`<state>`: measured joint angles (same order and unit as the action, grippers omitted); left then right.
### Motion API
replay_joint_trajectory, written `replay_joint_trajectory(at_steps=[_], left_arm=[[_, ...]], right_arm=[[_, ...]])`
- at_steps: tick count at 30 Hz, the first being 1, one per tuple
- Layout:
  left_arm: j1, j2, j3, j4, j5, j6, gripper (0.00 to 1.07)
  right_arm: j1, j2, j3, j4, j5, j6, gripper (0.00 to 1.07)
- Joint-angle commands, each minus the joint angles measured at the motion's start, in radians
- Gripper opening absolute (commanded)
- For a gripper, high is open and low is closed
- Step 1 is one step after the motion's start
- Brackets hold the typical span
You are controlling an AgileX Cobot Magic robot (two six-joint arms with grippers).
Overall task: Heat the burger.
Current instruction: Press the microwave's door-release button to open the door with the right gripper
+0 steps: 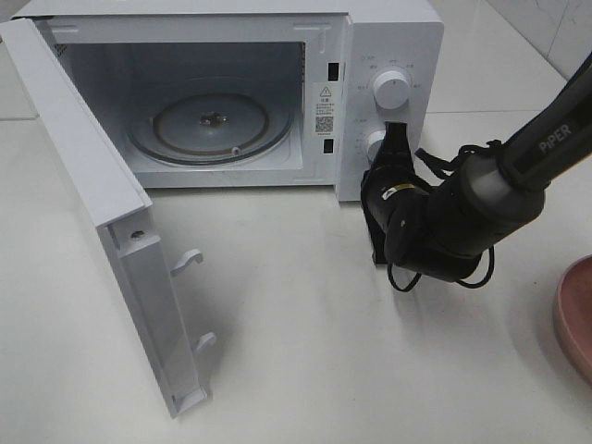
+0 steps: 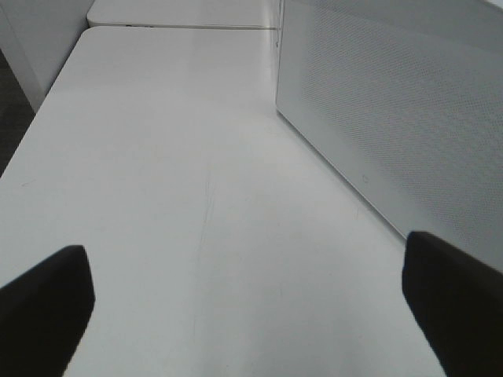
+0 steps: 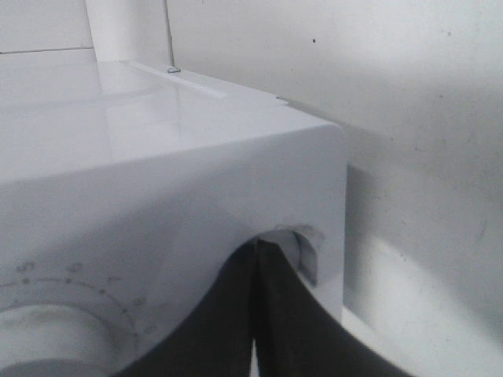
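Observation:
The burger is out of view in every frame. The white microwave (image 1: 388,55) stands at the back with its door (image 1: 111,222) swung wide open, and only the glass turntable (image 1: 211,125) lies inside. My right gripper (image 1: 396,132) is at the control panel, against the lower knob (image 1: 375,143). In the right wrist view its two dark fingers (image 3: 220,314) are pressed together in front of that knob (image 3: 305,253), so the gripper (image 3: 255,250) is shut. My left gripper (image 2: 247,314) is open and empty over bare table, beside the microwave's perforated side wall (image 2: 393,118).
The rim of a round pink plate (image 1: 575,314) shows at the right edge of the table. The open door juts far out over the left front of the table. The upper knob (image 1: 390,88) sits above my right gripper. The white table (image 1: 296,351) lies in front.

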<state>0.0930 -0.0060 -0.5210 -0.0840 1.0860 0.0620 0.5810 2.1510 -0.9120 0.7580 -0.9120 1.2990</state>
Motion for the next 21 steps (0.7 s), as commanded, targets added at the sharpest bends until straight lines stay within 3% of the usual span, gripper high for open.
replay_joint_trajectory(at_steps=[1,21], left_arm=[[0.000,-0.016,0.003,-0.006,-0.013,0.002,1.00],[0.000,-0.016,0.003,-0.006,-0.013,0.002,1.00]], right_arm=[[0.004,-0.044,-0.011,-0.119,0.000,-0.002,0.02],[0.004,-0.212,0.138,-0.141,0.181,-0.153,0.03]])
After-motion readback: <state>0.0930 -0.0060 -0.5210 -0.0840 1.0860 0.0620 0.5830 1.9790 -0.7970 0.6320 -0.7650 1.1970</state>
